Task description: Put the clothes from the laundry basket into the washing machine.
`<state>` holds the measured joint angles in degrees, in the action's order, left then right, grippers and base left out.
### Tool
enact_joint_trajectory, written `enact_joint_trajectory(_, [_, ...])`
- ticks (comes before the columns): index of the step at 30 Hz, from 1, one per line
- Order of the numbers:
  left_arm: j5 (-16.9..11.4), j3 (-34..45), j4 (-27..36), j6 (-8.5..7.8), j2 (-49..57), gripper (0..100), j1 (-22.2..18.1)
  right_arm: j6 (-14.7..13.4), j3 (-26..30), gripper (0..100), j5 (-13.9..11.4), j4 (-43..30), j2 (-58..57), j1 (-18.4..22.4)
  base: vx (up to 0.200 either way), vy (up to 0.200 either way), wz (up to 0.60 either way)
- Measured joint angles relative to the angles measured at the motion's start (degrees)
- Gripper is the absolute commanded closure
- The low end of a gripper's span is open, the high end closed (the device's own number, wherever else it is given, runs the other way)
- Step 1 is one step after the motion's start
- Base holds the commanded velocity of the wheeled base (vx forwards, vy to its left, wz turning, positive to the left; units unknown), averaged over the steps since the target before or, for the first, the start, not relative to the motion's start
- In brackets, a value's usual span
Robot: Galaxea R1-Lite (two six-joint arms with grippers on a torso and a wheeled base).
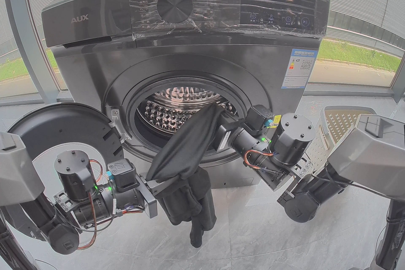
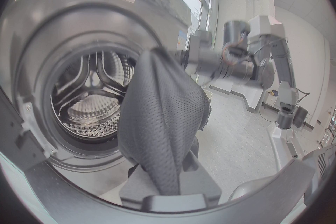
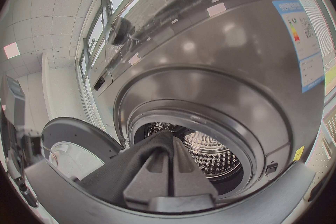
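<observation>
Closest to the robot, low on its left side, the left gripper (image 1: pixel 159 183) has its jaws clamped on the lower part of the black garment (image 1: pixel 185 148). Below that hold a bunched tail of cloth hangs free toward the floor (image 1: pixel 261 233); whether its tip touches the tiles cannot be told.

From the left gripper the cloth runs up and away in one taut band, its long axis slanting from low-left to high-right. It ends at the right gripper (image 1: pixel 218 117), whose jaws are closed on the upper end. That gripper sits just at the lip of the open drum (image 1: pixel 177 108), on the right side of the opening. The right arm is therefore the nearer one to the goal, and the left end lies well outside.

None of the garment looks to be inside yet. By my judgement, the coming move is for the right gripper to let go of the high end and draw back, leaving the garment in the left gripper outside the drum.

Beyond, the washing machine (image 1: pixel 126 60) stands with its door (image 1: pixel 63 127) swung wide to the robot's left. Off to the right, behind the right arm, is the laundry basket (image 1: pixel 341 121).
</observation>
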<state>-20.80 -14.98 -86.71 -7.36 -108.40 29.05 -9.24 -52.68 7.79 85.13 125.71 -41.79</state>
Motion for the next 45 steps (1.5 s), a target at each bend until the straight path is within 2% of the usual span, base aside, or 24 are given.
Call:
enact_joint_trajectory(4, [-0.1,0.6,0.0,0.17,3.1,100,-1.1,-0.2,2.2,100,-1.1,0.5,1.0,-0.8,0.000,0.000,0.00])
enact_joint_trajectory(5, [-0.1,0.6,0.0,0.17,3.5,100,-1.4,-0.3,2.6,0,-1.3,0.7,1.2,-1.0,0.000,0.000,0.00])
enact_joint_trajectory(13, [0.0,-0.2,0.0,0.33,5.3,100,-2.2,-1.2,4.6,0,-1.6,1.3,1.6,-1.7,0.000,0.000,0.00])
enact_joint_trajectory(19, [0.8,-0.3,0.0,1.10,5.9,100,-2.9,-1.0,10.0,0,-1.6,0.8,0.1,-1.1,0.000,0.000,0.00])
enact_joint_trajectory(23, [3.2,-0.5,0.0,1.65,6.1,100,-3.5,-0.7,16.3,0,-1.6,0.5,-2.3,-0.3,0.000,0.000,0.00])
enact_joint_trajectory(27, [7.3,-0.5,0.0,2.44,6.3,100,-3.8,-0.4,23.1,0,-1.7,0.2,-5.2,1.0,0.000,0.000,0.00])
enact_joint_trajectory(31, [14.3,0.5,0.0,3.73,6.3,100,-3.8,0.4,29.7,0,-1.9,-0.1,-9.1,3.5,0.000,0.000,0.00])
enact_joint_trajectory(33, [16.3,1.8,0.0,4.06,6.3,100,-3.6,0.8,31.7,0,-1.9,-0.2,-11.0,4.5,0.000,0.000,0.00])
enact_joint_trajectory(39, [17.3,4.3,0.0,4.25,6.0,100,-3.6,1.8,34.0,0,-2.1,-0.2,-14.3,8.8,0.000,0.000,0.00])
enact_joint_trajectory(45, [17.5,4.6,0.0,4.44,5.7,100,-3.6,2.8,35.7,0,-4.5,0.2,-15.6,12.0,0.000,0.000,0.00])
